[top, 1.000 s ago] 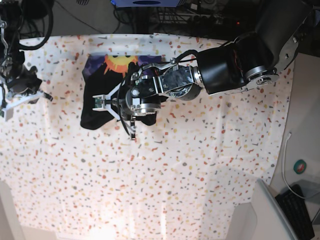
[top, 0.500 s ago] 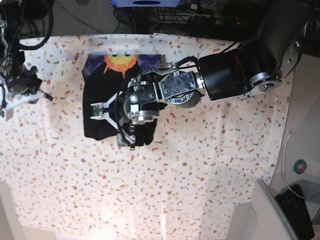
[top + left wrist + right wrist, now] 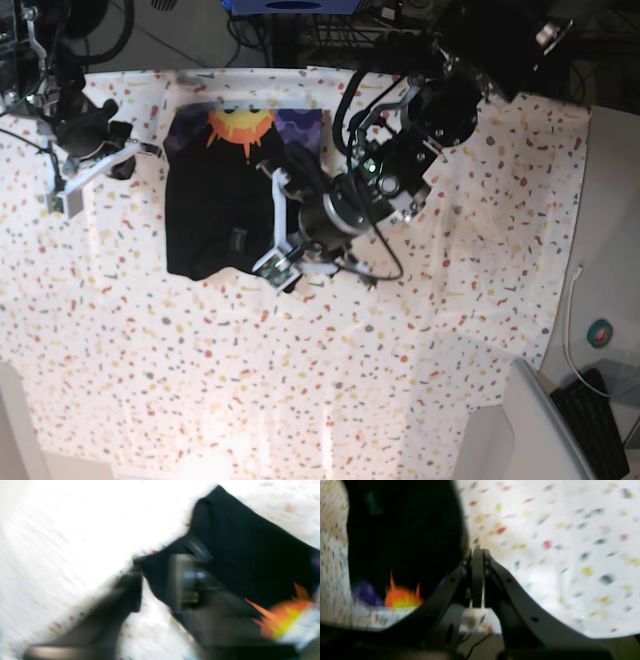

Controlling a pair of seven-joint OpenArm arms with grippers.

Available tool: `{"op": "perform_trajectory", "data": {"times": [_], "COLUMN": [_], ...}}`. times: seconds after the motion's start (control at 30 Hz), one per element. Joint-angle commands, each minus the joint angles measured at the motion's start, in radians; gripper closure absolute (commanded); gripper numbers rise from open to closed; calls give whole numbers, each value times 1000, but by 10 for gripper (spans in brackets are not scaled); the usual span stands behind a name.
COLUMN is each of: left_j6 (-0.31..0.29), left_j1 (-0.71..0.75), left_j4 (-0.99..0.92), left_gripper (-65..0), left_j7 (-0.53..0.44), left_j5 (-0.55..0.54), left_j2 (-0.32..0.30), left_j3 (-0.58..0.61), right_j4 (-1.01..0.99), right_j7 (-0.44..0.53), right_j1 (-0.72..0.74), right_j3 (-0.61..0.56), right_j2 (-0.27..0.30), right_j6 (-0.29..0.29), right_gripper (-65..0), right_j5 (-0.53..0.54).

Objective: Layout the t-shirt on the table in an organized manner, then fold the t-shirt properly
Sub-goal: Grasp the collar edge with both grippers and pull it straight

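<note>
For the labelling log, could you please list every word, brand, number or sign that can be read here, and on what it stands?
None can be read.
t-shirt: its print is a picture only, an orange-yellow sun on purple, no lettering.
table: coloured flecks only.
teal round thing beside the table: a red mark, too small to read.

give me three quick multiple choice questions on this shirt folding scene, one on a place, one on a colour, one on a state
1. Where on the table does the t-shirt lie?
A. far side
B. near edge
C. hanging off the edge

2. What colour is the sun print?
A. green
B. orange-yellow
C. white

3. How does the right gripper stand?
A. wide open
B. shut on the shirt
C. shut, holding nothing

Answers: 1 A, the base view shows the shirt near the table's top edge. 2 B, orange rays around yellow. 3 C, its fingers meet over bare tablecloth beside the shirt.
</note>
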Motion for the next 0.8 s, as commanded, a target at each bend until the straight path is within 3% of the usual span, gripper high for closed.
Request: {"op": "perform_trajectory", "data": {"times": [0.0, 0.27, 0.63, 0.77], "left_j6": [7, 8, 10, 11], "left_j1": [21, 196, 240, 242], "left_j4": [20, -115, -271, -242], "left_gripper": [0, 0, 0, 0], "left_j7": [-33, -287, -295, -295], "left_j5": [7, 7, 7, 7], "left_j2": [20, 11, 11, 10], "left_j3": [-27, -67, -68, -76], "right_j4": [16, 20, -241, -218], "right_j7": [19, 28, 243, 257], "right_j1": [0, 13, 16, 2], "right_j3": [-10, -195, -327, -334], "right_j2": [15, 12, 13, 15], "right_j6": [9, 6, 8, 8], "right_gripper": [0, 0, 0, 0], "right_j5": [-1, -1, -3, -3]}}
